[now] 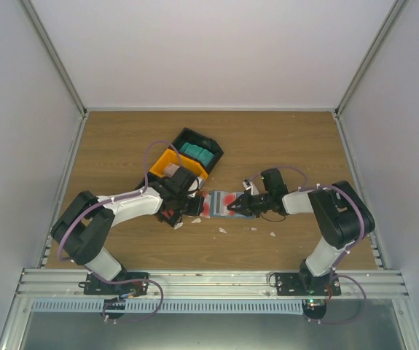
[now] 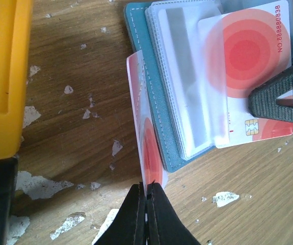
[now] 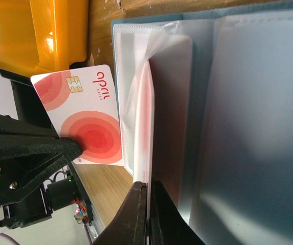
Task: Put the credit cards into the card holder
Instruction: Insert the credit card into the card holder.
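The slate-blue card holder [image 1: 210, 205] lies open on the table between my two grippers, its clear sleeves up; it also shows in the left wrist view [image 2: 141, 61] and the right wrist view [image 3: 248, 102]. My left gripper [image 2: 147, 193] is shut on a white card with red circles [image 2: 149, 143], held on edge at the holder's left border. That card [image 3: 92, 117] shows face-on in the right wrist view. My right gripper [image 3: 148, 190] is shut on another white-and-red card [image 2: 248, 56], which sits partly inside a clear sleeve. Teal cards [image 1: 197, 153] lie in the bin.
The black-and-orange bin [image 1: 167, 162] stands just behind the left gripper [image 1: 186, 209], close to the holder; its orange wall [image 2: 3, 76] fills the left edge of the left wrist view. Small white scraps [image 2: 225, 198] lie scattered on the wooden table. The right gripper [image 1: 233, 207] hovers over the holder's right half.
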Controlling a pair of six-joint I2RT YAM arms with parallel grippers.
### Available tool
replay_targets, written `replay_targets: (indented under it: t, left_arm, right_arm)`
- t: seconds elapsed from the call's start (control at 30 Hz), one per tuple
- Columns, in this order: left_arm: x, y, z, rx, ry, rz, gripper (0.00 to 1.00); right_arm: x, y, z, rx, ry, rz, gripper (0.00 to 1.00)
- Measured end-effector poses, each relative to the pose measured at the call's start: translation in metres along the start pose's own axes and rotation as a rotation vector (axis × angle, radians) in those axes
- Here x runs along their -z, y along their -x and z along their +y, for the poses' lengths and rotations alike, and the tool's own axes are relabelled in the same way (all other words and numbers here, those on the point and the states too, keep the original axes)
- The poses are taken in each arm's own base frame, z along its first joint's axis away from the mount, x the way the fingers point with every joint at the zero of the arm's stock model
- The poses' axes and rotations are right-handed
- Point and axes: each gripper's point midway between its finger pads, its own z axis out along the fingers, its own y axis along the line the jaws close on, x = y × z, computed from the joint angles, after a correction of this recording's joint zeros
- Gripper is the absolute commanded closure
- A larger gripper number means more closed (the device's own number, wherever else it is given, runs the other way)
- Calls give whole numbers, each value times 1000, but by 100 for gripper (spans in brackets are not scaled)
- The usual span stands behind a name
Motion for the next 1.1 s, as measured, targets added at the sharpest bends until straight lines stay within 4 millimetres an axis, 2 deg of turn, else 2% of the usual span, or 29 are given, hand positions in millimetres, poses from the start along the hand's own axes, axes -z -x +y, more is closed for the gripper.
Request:
replay_targets:
  t: [0.53,0.8,0.93,1.1]
  left_arm:
    - [0,0,2,-5,22,-7,100]
    - [0,0,3,-6,25,-9,100]
    - [0,0,3,-6,25,-9,100]
    - [0,0,3,-6,24,-9,100]
  right_arm:
    - [7,6,-10,24,-77,-26,91]
    - [15,8,-17,3,-143,-61,76]
    - [18,9,-17,5,-158,-74,72]
    - [22,11,-17,6,-182,-94,61]
